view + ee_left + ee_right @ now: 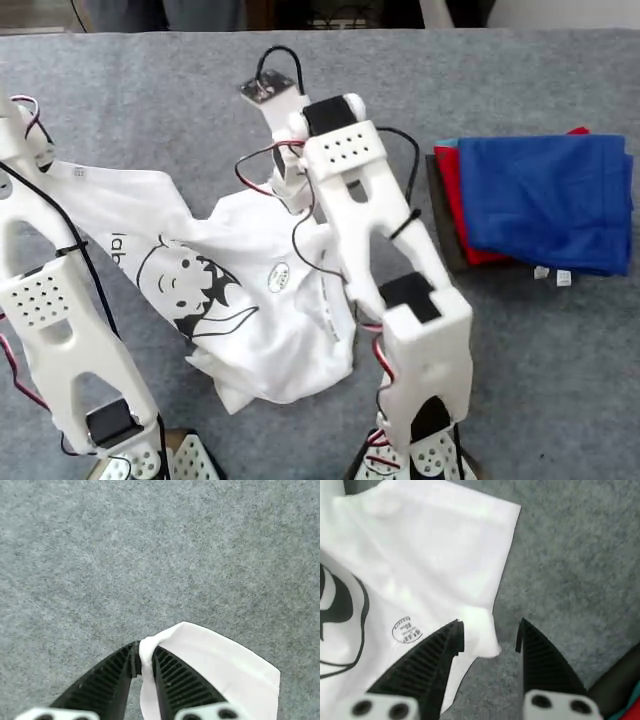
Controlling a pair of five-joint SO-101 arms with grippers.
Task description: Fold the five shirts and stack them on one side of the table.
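A grey felt-like table covering (pixel 520 380) is carrying all items. A white T-shirt with a black cartoon print (pixel 250 300) is lying crumpled at left centre, one sleeve stretching toward the far left edge. Two white jointed arms are extending from the near edge: the left arm (pixel 60 330) along the left side, the right arm (pixel 400 280) over the shirt's right part. At far right, a stack of folded shirts is resting well apart from the white one: a blue shirt (pixel 545 200) on top, a red shirt (pixel 452 190) beneath it, and a dark layer (pixel 436 205) at the bottom. The left gripper (pixel 144 655) is pinching a fold of the white fabric tightly between its black ribbed fingers (pixel 107 680). The right gripper (pixel 490 632) is standing partly open, its jaws straddling an edge of the white shirt just beside a small round printed mark (pixel 407 629).
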